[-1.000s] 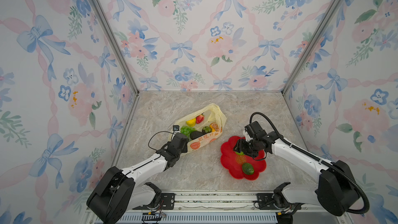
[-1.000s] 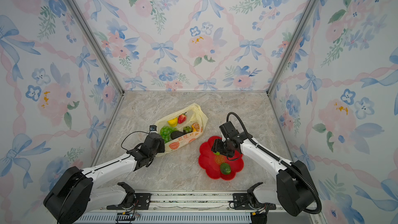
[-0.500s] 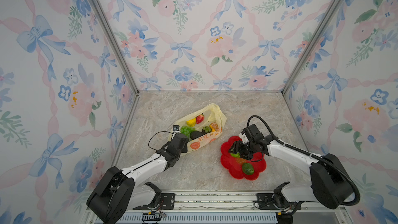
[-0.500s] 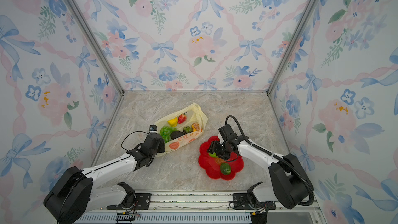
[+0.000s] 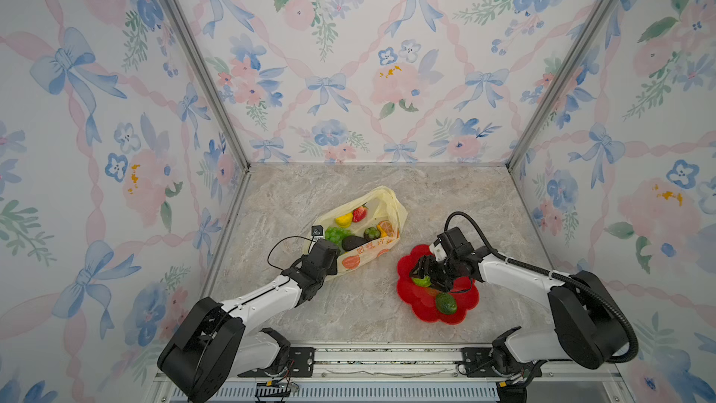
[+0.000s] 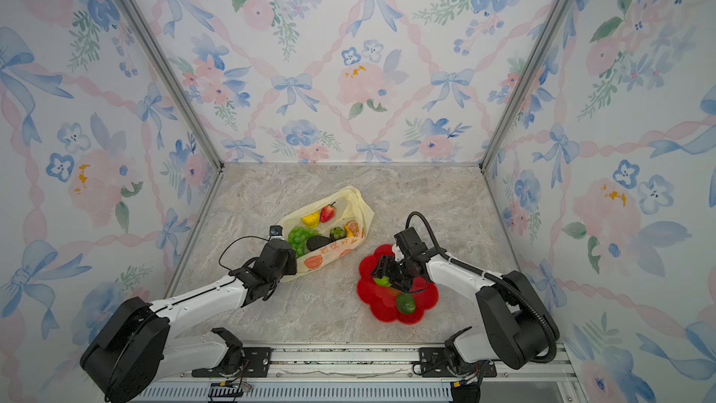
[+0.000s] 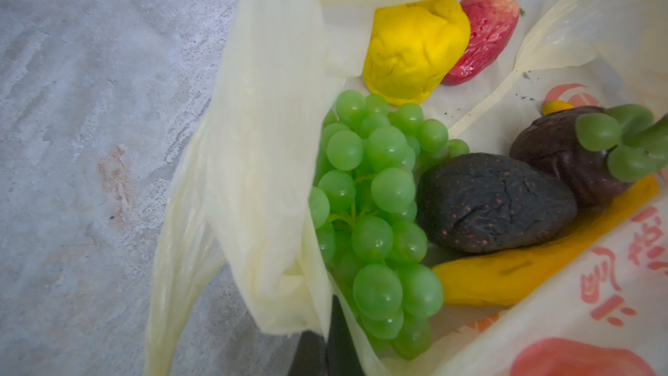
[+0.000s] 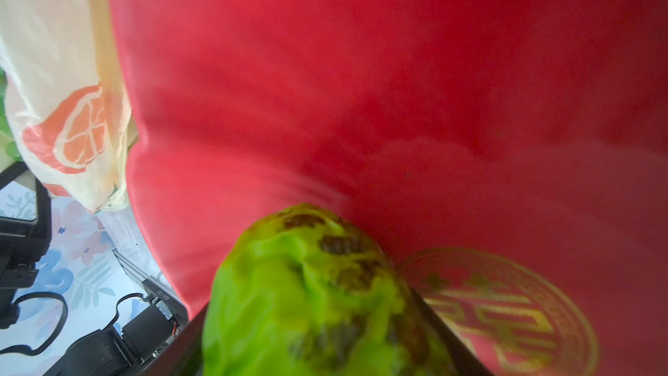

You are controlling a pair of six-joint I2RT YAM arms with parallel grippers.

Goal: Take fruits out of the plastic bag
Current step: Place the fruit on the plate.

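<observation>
Green and bumpy, the toy citrus [image 8: 318,302] sits clamped between the jaws of the right pincer [image 5: 426,275], low over the red flower-shaped plate [image 5: 424,306]. I cannot tell whether it touches the plate. A smooth green toy lime [image 5: 445,303] lies on the plate just beside that pincer, toward its arm's base.

Let go from any height, the rounded citrus could roll over the shallow rim or knock the lime off.

The left pincer [image 5: 332,255] is closed on the rim of the pale yellow translucent plastic bag [image 5: 364,257], holding its mouth open. Right ahead of its tips lie the green grape bunch [image 7: 372,211], dark avocado [image 7: 495,204], yellow banana [image 7: 524,273], yellow citrus [image 7: 415,48] and red strawberry [image 7: 488,30].

That film looks thin. A tug might tear it or slip it free, and the mouth would fold over the fruits. A reach inside could also snag a loose fold.

Between the two pincers only a narrow strip of marble tabletop [image 5: 348,312] separates the bag from the plate. Beyond the bag the tabletop lies bare, and the flowered side walls [image 5: 116,188] stand well apart from both pincers.
</observation>
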